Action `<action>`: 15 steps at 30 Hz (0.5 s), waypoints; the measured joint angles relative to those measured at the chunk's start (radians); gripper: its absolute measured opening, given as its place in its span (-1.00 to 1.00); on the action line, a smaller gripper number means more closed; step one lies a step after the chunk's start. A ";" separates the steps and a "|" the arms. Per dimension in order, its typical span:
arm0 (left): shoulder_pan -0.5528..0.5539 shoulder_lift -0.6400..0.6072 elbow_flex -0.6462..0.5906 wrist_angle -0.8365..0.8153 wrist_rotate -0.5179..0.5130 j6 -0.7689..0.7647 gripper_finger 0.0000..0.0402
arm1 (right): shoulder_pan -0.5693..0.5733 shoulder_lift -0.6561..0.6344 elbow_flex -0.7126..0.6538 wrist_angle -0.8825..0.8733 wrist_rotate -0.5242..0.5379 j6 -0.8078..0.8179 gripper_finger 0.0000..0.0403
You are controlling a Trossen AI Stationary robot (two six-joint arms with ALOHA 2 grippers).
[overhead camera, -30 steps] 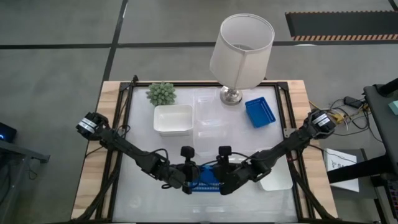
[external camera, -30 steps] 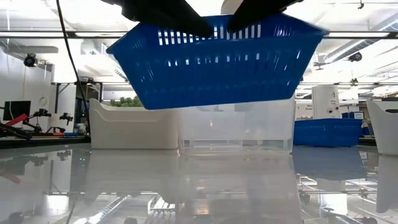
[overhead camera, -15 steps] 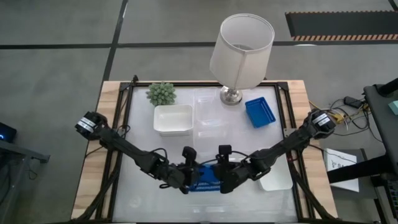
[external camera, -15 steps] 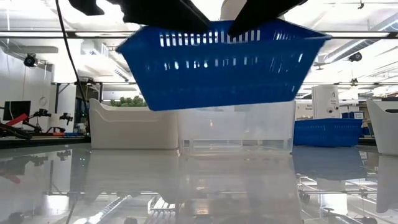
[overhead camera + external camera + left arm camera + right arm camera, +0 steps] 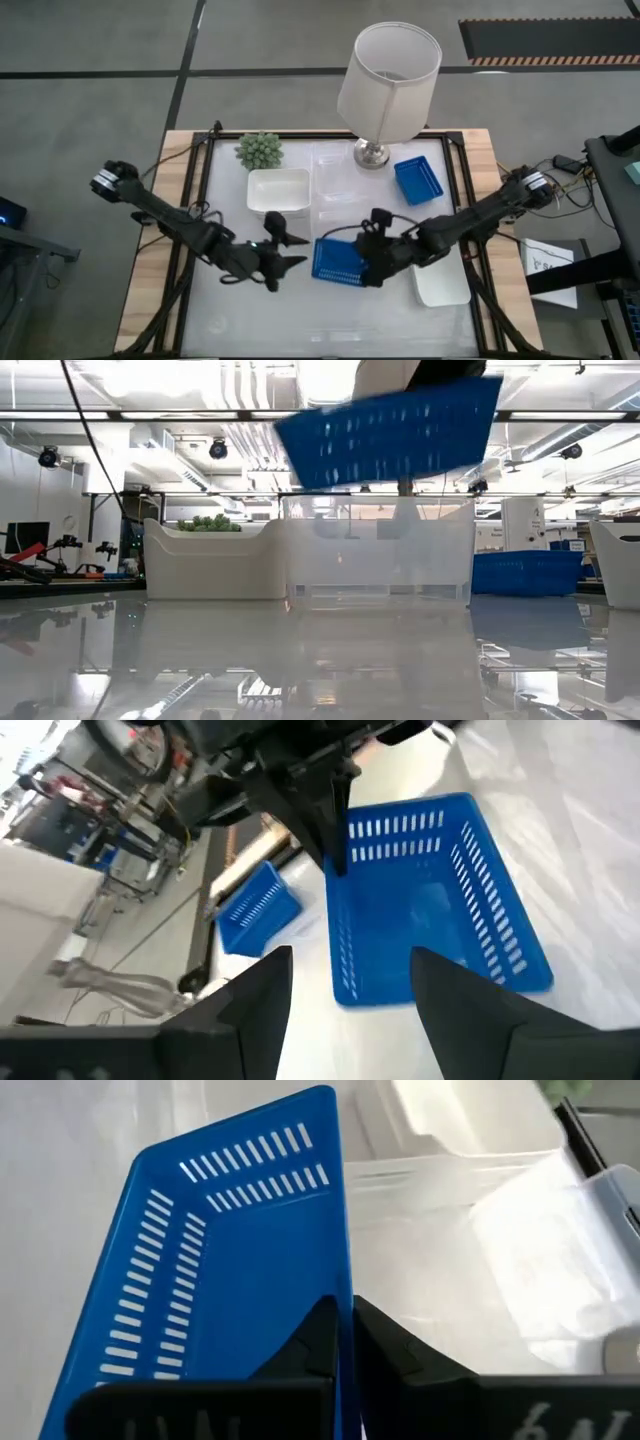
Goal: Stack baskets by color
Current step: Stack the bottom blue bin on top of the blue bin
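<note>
The right claw (image 5: 343,1342) is pinched shut on the rim of 1 long wall of the blue basket (image 5: 337,261), and that alone carries it: in the low view the basket (image 5: 395,430) hangs tilted, well clear of the bench (image 5: 300,320). The left claw (image 5: 345,982) is part open and holds nothing; from above it (image 5: 281,262) sits just beside the basket's left end, apart from it. Farther out stand the clear baskets (image 5: 340,185) in the middle of the bench, a white basket (image 5: 278,192) to their left, a second white basket (image 5: 443,285) near the right arm, and the other blue basket (image 5: 418,181) at the far right, close to the lamp (image 5: 388,75). The small green plant (image 5: 260,150) sits in the far left corner. By my judgement the step in hand is the carry: the basket has passed to 1 arm and is meant for its blue partner. The next move calls for swinging it rightward past the clear baskets and the lamp base, levelling it, lining it up with the resting blue one, then lowering it straight in before letting go. A 1-wall pinch could let it swing or slip.
</note>
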 joint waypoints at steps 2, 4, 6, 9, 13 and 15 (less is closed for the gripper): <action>0.000 -0.051 -0.024 0.009 0.000 -0.001 -0.07 | -0.014 -0.044 -0.006 -0.014 0.001 0.027 -0.96; 0.000 -0.094 -0.044 0.010 -0.002 -0.001 -0.07 | -0.036 -0.100 -0.022 -0.017 0.007 0.066 -0.96; 0.000 -0.131 -0.067 0.059 -0.004 0.001 -0.07 | -0.058 -0.160 -0.045 -0.021 0.013 0.101 -0.96; 0.000 -0.180 -0.105 0.148 -0.008 0.026 -0.07 | -0.090 -0.269 -0.092 -0.046 0.018 0.187 -0.96; 0.000 -0.235 -0.140 0.186 -0.022 0.056 -0.07 | -0.166 -0.414 -0.188 -0.133 0.065 0.326 -0.96; 0.002 -0.259 -0.157 0.188 -0.031 0.058 -0.07 | -0.219 -0.485 -0.251 -0.146 0.082 0.379 -0.96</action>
